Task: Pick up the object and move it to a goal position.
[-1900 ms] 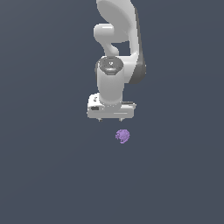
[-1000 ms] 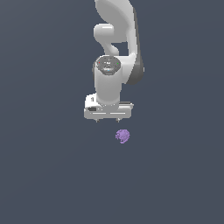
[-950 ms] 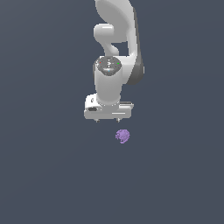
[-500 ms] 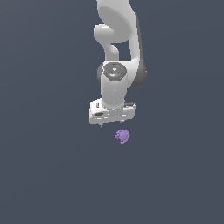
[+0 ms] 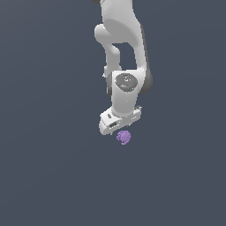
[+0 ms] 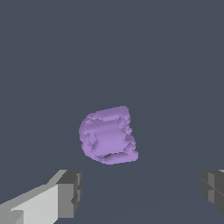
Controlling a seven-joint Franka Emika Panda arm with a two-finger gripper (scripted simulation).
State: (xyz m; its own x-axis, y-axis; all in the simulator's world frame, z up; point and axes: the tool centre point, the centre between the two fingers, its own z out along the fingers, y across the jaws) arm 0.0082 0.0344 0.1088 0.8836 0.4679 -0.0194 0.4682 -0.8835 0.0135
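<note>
You have one lumpy purple blob (image 5: 124, 137) lying on a plain dark desk (image 5: 44, 176), and nothing else rests on that surface around it. No desk edge or corner shows in either view, so you cannot place the blob against them. One white arm (image 5: 121, 39) reaches down, and its end effector (image 6: 140, 192) sits just above the blob, with a small gap between them in the exterior view. In your wrist view the two grey fingertips (image 6: 70, 192) stand wide apart, one either side of the frame. The blob sits beyond the gap between them, touching neither. The end effector holds nothing.
</note>
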